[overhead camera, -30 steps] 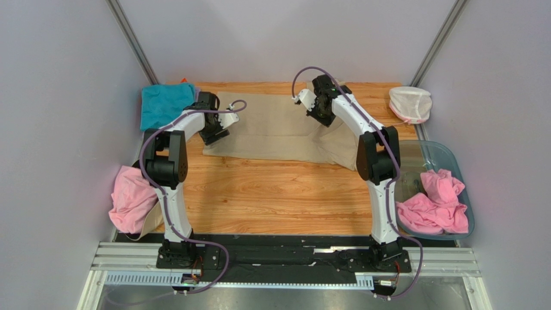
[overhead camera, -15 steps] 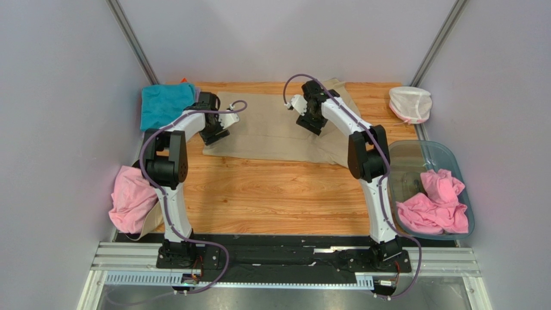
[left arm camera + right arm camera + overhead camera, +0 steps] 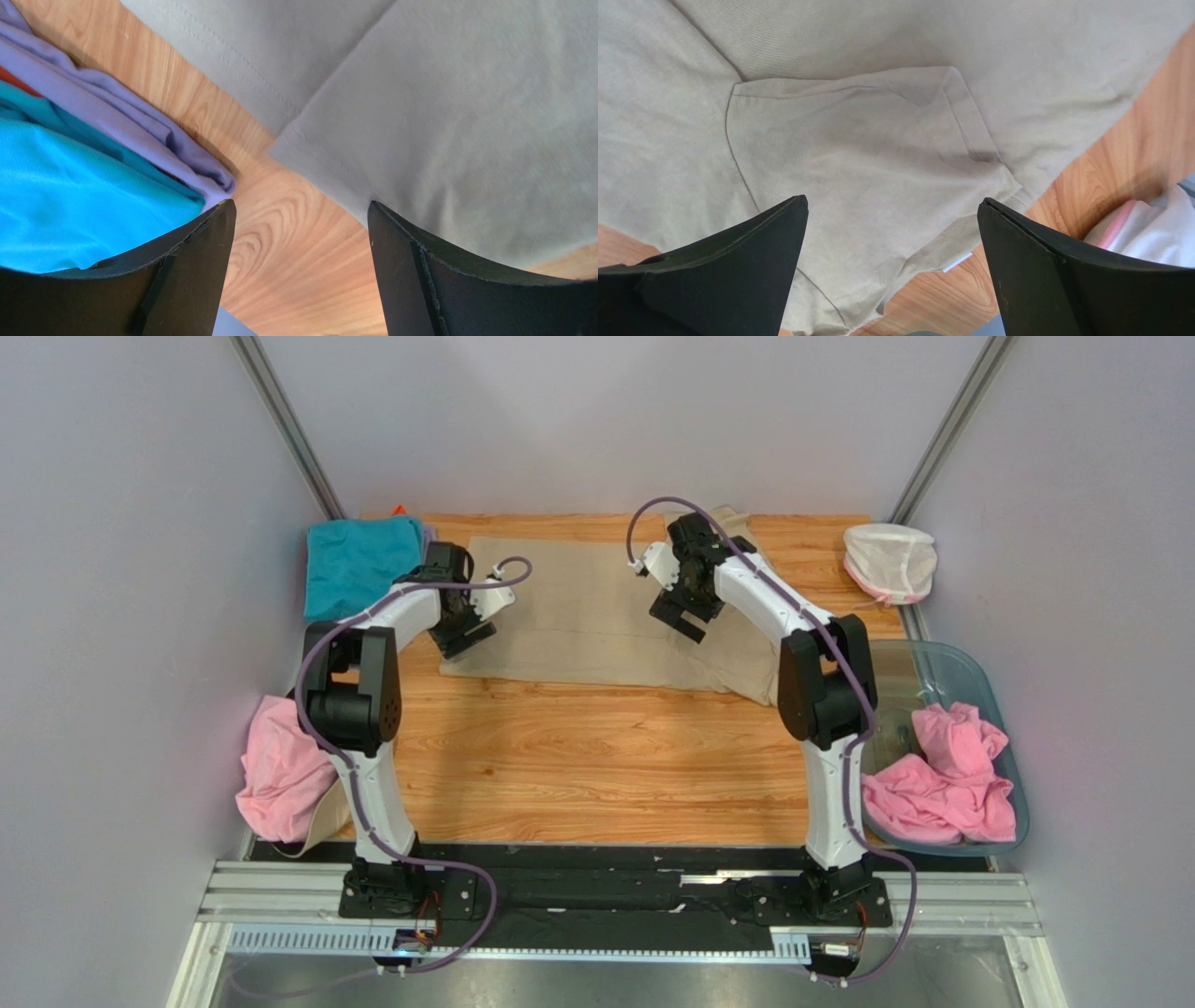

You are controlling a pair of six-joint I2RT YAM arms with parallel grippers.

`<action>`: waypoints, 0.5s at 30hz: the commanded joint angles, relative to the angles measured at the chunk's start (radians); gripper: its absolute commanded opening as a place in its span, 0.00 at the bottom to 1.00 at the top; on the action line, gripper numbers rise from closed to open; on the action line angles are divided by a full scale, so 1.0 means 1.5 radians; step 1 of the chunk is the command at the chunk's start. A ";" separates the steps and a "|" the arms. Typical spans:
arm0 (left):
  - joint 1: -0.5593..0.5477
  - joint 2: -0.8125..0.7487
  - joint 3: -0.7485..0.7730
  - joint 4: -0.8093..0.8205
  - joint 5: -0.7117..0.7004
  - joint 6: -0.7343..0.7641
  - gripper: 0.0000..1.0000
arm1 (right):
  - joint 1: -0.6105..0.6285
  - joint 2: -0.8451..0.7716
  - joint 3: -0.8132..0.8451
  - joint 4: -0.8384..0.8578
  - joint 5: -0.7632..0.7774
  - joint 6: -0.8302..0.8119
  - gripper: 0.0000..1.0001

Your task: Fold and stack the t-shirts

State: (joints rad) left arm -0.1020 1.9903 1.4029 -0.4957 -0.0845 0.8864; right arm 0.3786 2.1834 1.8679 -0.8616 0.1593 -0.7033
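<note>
A large tan t-shirt [image 3: 589,616] lies flat across the far half of the table, its right part folded inward. My left gripper [image 3: 464,633] hangs open over its left edge, with bare wood between the fingers [image 3: 302,210]. Beside it lie a teal t-shirt [image 3: 70,203] and a lilac t-shirt [image 3: 140,133], stacked at the back left [image 3: 358,560]. My right gripper [image 3: 683,620] is open above the folded tan cloth [image 3: 864,140] and holds nothing [image 3: 892,203]. One pink t-shirt [image 3: 288,763] sags over the table's left edge.
A clear bluish tub [image 3: 968,679] at the right edge holds crumpled pink cloth [image 3: 940,784]. A white net pouch [image 3: 888,560] sits at the back right corner and shows in the right wrist view [image 3: 1151,234]. Grey walls close in on three sides.
My right gripper has opened and let go of the tan t-shirt after carrying its right part inward, then drew slightly nearer. The left gripper shifted a little and stayed open.
</note>
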 commanded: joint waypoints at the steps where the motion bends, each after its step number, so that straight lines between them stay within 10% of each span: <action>1: 0.001 -0.068 -0.020 0.015 0.005 -0.028 0.80 | 0.000 -0.095 -0.057 0.059 0.005 0.017 0.98; 15: -0.006 -0.113 -0.021 0.010 0.039 -0.076 0.90 | -0.015 -0.155 -0.193 0.133 0.023 0.026 0.99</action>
State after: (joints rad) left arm -0.1024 1.8713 1.3563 -0.4744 -0.0772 0.8204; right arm 0.3706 2.0026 1.6001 -0.7383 0.1745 -0.6838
